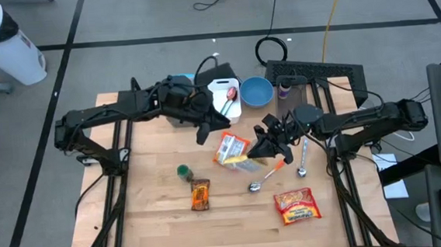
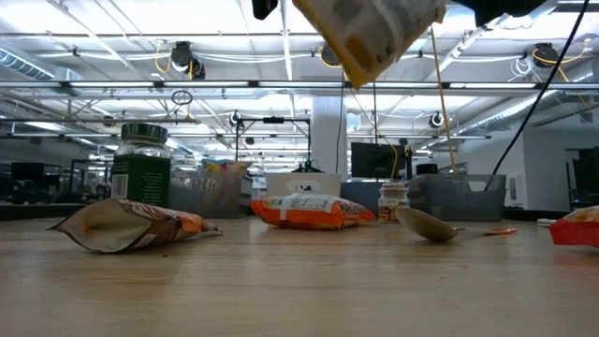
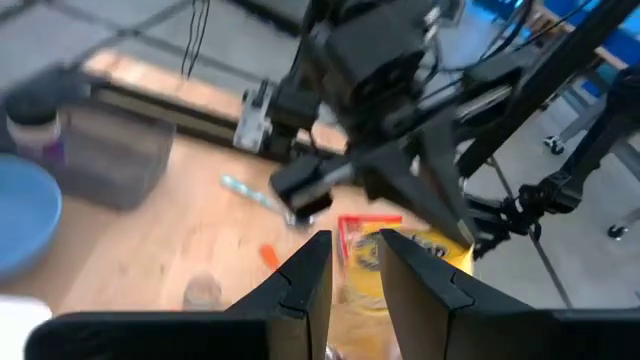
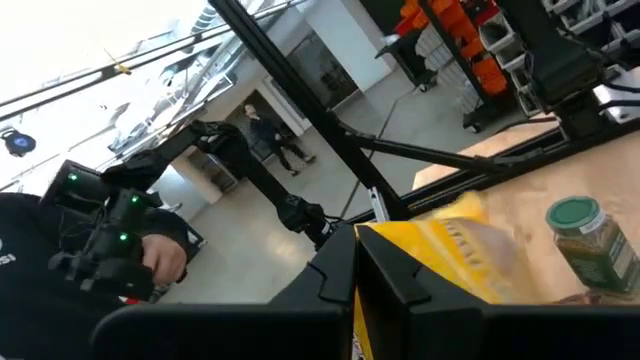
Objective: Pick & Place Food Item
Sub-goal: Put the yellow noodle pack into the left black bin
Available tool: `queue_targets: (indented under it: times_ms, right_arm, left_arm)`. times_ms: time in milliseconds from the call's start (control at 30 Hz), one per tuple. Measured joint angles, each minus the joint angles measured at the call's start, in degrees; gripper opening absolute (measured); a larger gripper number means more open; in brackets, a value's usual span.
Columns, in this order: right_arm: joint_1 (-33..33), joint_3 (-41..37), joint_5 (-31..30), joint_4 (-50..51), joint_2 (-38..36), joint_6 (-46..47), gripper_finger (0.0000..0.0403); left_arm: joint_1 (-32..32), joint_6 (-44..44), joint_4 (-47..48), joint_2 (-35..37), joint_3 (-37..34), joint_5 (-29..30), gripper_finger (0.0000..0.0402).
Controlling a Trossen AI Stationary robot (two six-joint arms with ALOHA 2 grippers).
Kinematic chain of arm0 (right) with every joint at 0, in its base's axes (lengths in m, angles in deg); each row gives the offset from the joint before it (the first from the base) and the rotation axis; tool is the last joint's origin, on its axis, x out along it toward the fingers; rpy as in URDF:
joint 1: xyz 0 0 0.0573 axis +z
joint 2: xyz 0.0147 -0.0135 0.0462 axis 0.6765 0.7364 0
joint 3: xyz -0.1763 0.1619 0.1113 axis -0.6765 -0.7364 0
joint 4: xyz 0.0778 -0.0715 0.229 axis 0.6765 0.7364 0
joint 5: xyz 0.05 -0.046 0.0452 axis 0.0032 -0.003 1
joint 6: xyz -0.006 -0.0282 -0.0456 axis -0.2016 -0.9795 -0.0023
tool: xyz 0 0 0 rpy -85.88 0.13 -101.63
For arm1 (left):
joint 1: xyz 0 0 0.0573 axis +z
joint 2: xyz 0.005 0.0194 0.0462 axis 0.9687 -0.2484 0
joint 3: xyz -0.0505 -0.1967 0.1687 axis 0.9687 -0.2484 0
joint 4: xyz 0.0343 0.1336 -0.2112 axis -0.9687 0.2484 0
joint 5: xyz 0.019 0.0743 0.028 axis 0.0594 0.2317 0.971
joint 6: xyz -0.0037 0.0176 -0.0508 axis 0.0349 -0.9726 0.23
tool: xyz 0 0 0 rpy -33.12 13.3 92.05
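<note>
A yellow snack bag [image 1: 247, 163] hangs in the air at the table's middle. It shows at the top of the low view [image 2: 374, 33]. My right gripper [image 1: 263, 153] is shut on it. An orange-and-white bag [image 1: 228, 145] lies flat on the table just left of it and also shows in the low view [image 2: 304, 211]. My left gripper [image 1: 219, 126] hovers above that bag's far end. Its fingers stand a narrow gap apart [image 3: 355, 275] and hold nothing. My right gripper pinches the yellow bag by an edge [image 4: 405, 250] between its two fingers. The fingers come from the table's right, held level. The bag hangs below them, tilted, with its lower end [image 2: 365, 65] clear of the table.
A brown snack bag [image 1: 201, 195], a green-lidded jar [image 1: 183, 171], a red bag [image 1: 296, 205] and two spoons [image 1: 256, 185] [image 1: 302, 160] lie toward the near side. A blue bowl [image 1: 256, 92], a white bin [image 1: 227, 100] and a dark basket [image 1: 318, 74] stand at the far side.
</note>
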Motion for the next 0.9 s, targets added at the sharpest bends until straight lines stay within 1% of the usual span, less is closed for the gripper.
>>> queue_targets:
  times_ms: [133,233,333,433,533,633,767,900]
  right_arm:
    - [-0.2,0.0,0.5,0.0,0.0,-0.2,0.0]
    - [-0.2,0.0,1.3,0.0,0.0,-0.1,0.0]
    - [-0.7,0.0,1.6,0.0,0.0,-0.2,0.0]
    - [-2.1,0.0,1.7,-0.4,0.0,0.0,0.0]
    - [-3.7,0.0,3.7,-1.5,0.0,1.4,0.0]
    - [-5.2,0.2,5.8,-1.3,0.0,2.0,0.0]
    - [-6.9,0.2,7.1,-1.6,0.0,3.0,0.0]
    - [-7.9,0.2,7.9,-1.6,0.0,3.4,0.0]
  left_arm:
    - [1.4,-0.1,-3.1,0.0,0.0,0.0,0.01]
    - [2.1,0.0,-3.5,0.0,0.0,0.2,0.0124]
    - [2.5,1.6,-3.3,0.0,0.0,-0.6,0.0164]
    - [2.6,3.4,-2.6,0.0,0.0,-3.5,0.0215]
    - [1.9,4.1,-2.5,-0.2,0.0,-4.8,0.0264]
    - [0.6,4.3,-1.5,-0.7,0.0,-5.0,0.0299]
    - [-0.9,4.1,1.8,-2.5,0.0,-3.6,0.032]
    - [-2.0,4.2,2.2,-4.9,0.0,-4.4,0.0317]
